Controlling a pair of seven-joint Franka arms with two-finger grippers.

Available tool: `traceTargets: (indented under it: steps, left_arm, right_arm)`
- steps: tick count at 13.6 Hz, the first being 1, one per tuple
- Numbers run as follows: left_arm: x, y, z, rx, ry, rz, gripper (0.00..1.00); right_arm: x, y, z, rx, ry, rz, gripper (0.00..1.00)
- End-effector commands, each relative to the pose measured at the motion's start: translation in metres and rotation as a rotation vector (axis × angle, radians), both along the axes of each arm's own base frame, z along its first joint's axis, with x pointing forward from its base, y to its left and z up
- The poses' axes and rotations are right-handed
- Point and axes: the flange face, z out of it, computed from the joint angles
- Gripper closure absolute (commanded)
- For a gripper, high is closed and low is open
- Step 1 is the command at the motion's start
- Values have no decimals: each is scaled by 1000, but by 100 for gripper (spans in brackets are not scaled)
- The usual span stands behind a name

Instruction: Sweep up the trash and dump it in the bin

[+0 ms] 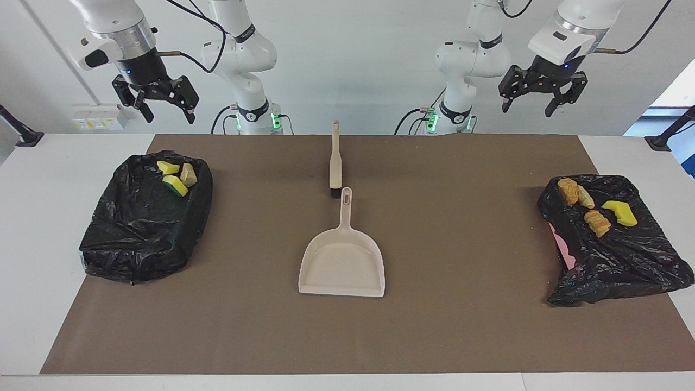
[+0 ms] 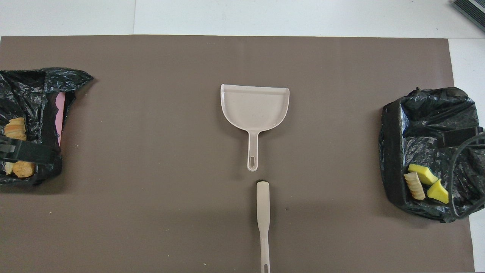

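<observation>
The trash lies in two black-bagged bins. The bin (image 1: 141,228) (image 2: 424,113) at the right arm's end holds yellow sponge scraps (image 1: 175,184) (image 2: 422,174) and a pale chunk. The bin (image 1: 624,260) (image 2: 38,83) at the left arm's end holds bread-like chunks (image 1: 597,222) (image 2: 15,129) and a yellow scrap (image 1: 621,213). The beige dustpan (image 1: 342,260) (image 2: 254,108) lies mid-mat. The brush (image 1: 335,160) (image 2: 263,212) lies just nearer to the robots than it. My right gripper (image 1: 168,111) hangs open high over its bin. My left gripper (image 1: 529,103) hangs open high over the other bin.
A brown mat (image 1: 461,326) (image 2: 151,189) covers most of the white table. Pink shows under the bag (image 1: 564,250) of the bin at the left arm's end. A few crumbs dot the mat beside that bin.
</observation>
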Motion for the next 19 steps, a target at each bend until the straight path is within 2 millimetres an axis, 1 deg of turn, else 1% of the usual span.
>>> traceTargets:
  steps: [1,2,3,4,5,6,8,9,10,11,12,19]
  left_arm:
    - [14,12,6,-1,42,17,0]
    - [17,23,5,-17,43,25,0]
    - [18,28,5,-21,43,14,0]
    - [20,29,5,-24,39,2,0]
    - [28,30,2,-25,38,-5,0]
    - [32,34,5,-33,37,1,0]
    - [23,33,13,-35,29,-28,0]
    - [15,33,17,-39,23,-58,0]
    - [9,32,10,-40,33,-67,0]
    - [0,30,7,-41,31,-73,0]
    - [-2,30,5,-42,31,-75,0]
    - [0,30,5,-35,24,-69,0]
  right_arm:
    - [-3,-3,-2,-37,-26,82,0]
    - [-4,-3,-2,-36,-23,77,0]
    - [-4,-5,-2,-34,-23,73,0]
    - [-4,-4,-2,-32,-23,73,0]
    - [-4,-4,-2,-26,-23,72,0]
    - [-4,-4,-2,-22,-24,70,0]
    - [-4,-5,-2,-20,-24,71,0]
    - [-4,-5,-2,-20,-24,71,0]
    - [-4,-5,-2,-20,-24,71,0]
    - [-4,-5,-2,-20,-24,71,0]
    - [-4,-5,-2,-20,-24,71,0]
    - [-4,-5,-3,-20,-22,71,0]
